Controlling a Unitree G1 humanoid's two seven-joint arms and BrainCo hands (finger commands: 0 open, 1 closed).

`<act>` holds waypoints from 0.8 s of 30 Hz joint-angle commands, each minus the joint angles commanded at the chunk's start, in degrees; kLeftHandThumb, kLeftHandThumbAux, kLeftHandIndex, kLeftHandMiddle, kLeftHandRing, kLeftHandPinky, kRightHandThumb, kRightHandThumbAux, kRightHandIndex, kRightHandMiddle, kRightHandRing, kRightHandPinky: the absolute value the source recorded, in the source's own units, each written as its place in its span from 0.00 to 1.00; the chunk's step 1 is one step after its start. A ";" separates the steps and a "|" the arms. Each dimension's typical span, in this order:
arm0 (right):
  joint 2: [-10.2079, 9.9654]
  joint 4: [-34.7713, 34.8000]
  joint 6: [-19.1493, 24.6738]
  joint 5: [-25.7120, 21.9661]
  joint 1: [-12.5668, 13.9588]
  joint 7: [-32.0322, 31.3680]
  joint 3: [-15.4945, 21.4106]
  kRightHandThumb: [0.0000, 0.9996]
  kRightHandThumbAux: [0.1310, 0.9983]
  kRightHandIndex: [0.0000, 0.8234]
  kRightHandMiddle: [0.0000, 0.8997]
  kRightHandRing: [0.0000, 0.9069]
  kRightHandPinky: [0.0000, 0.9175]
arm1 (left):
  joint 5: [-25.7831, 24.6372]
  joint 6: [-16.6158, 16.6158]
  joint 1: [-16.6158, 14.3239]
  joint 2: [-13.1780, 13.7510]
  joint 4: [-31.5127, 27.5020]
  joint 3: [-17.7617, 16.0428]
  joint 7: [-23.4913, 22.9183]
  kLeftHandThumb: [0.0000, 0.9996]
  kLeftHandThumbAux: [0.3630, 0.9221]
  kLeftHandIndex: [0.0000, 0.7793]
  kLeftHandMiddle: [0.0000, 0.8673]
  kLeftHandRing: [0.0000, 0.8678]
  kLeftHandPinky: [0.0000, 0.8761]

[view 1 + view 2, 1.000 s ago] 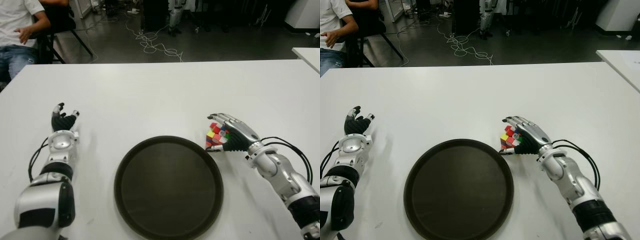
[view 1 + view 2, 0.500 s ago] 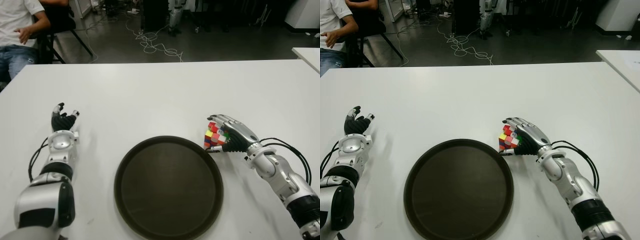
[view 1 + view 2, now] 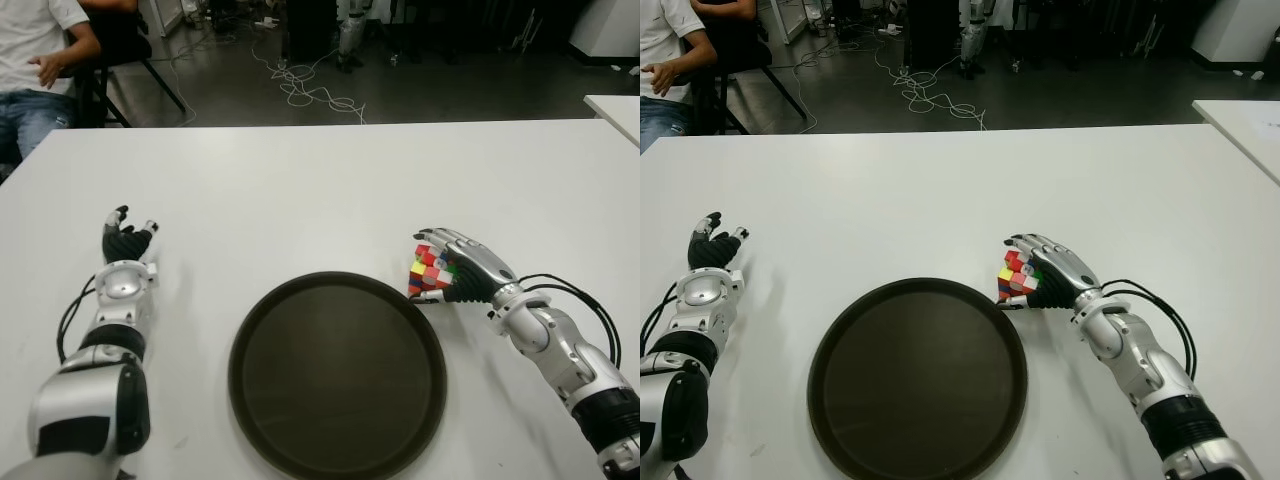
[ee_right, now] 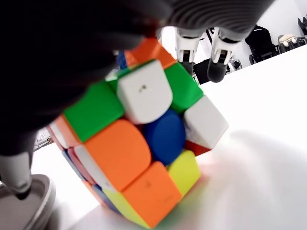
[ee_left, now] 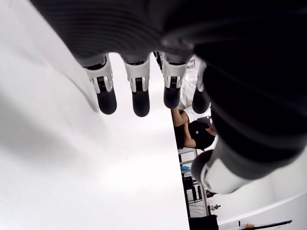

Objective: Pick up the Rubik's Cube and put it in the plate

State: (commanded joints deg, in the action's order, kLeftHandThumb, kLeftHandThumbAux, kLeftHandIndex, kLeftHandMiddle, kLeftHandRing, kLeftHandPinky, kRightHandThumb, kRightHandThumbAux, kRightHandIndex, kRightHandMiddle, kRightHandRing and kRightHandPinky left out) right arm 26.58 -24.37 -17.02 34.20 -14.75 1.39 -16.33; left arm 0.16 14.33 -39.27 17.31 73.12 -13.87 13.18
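Cube (image 3: 430,271) has tipped a bit since a second ago: it now shows nearer the plate's rim, tilted on an edge. Right hand (image 3: 462,274) barely shifted, left one not at all.

Near to far:
- Plate (image 3: 337,378): dark, round, nothing in it. Its near edge is close to the bottom of the frame.
- Right hand is closed around the cube just beside the plate's right rim, on the table (image 3: 300,200). Fingers (image 4: 187,45) drape over the top; thumb is in plain sight on the near side. Right wrist view shows the cube's low corner on or just above the white top; can't tell which. Its far faces are hidden by the palm.
- Right forearm is cut off at the lower right corner, cable (image 3: 585,305) looping beside it.
- Left hand (image 3: 127,243) shows well left of the plate, fingers loosely extended, holding nothing. Contact with the table unclear.
- Table is plain white and wide.
- Beyond its far edge: dark floor, tangled cables (image 3: 305,85), a second white table corner (image 3: 615,108) at the right, a seated person (image 3: 40,60) at the top left, cropped by the frame.
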 joint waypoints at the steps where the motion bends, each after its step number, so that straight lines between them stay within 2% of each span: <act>1: -0.06 -0.02 0.00 -0.06 -0.02 0.03 0.03 0.00 0.46 0.00 0.00 0.00 0.00 | 0.04 -0.01 0.00 0.02 0.00 0.03 0.04 0.08 0.66 0.06 0.05 0.08 0.11; 14: -0.05 0.17 1.15 -0.07 -0.20 -0.51 0.18 0.00 0.43 0.00 0.00 0.00 0.00 | 0.16 -0.22 -0.05 0.06 0.05 0.20 0.34 0.08 0.66 0.05 0.05 0.08 0.11; 20: -0.52 0.12 0.52 -0.79 0.03 0.84 0.83 0.00 0.45 0.00 0.00 0.00 0.01 | 0.18 -0.18 -0.04 0.08 0.05 0.22 0.31 0.09 0.66 0.05 0.05 0.08 0.12; 23: -1.10 -0.37 -0.17 -1.27 0.07 2.69 1.50 0.00 0.48 0.00 0.00 0.01 0.08 | 0.15 -0.16 -0.03 0.08 0.05 0.21 0.24 0.07 0.66 0.05 0.04 0.08 0.12; 24: -1.30 -0.54 -0.36 -1.41 0.08 3.34 1.73 0.00 0.54 0.03 0.05 0.08 0.17 | 0.14 -0.15 -0.03 0.08 0.06 0.21 0.20 0.07 0.66 0.05 0.04 0.08 0.12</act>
State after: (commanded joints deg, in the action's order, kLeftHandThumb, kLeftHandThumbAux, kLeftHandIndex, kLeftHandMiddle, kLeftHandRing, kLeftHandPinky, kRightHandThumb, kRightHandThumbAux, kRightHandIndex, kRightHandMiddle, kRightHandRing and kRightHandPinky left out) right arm 25.28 -24.91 -17.38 32.79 -14.67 4.74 -14.60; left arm 0.30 14.18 -39.30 17.39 73.17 -13.66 13.38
